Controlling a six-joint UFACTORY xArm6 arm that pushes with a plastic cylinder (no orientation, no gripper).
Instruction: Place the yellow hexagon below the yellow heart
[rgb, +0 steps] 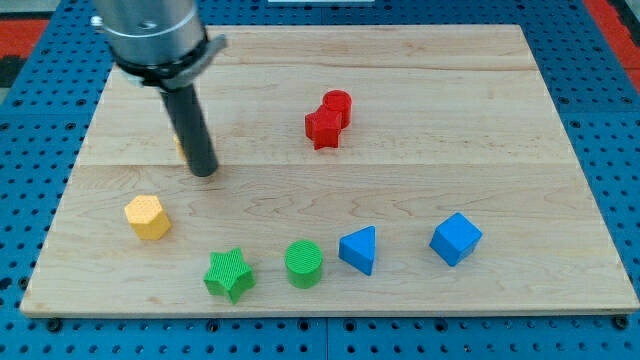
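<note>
The yellow hexagon (148, 216) lies on the wooden board (450, 170) at the view's left, below the middle. My tip (203, 172) is moving low over the board just above and to the right of it, a short gap apart. A sliver of yellow (178, 148) shows at the rod's left edge, just above the tip. It seems to be the yellow heart, almost wholly hidden behind the rod.
A red star (322, 128) and a red cylinder (338, 104) touch each other at the top centre. Along the bottom stand a green star (229, 274), a green cylinder (304, 263), a blue triangle (359, 249) and a blue cube (455, 238).
</note>
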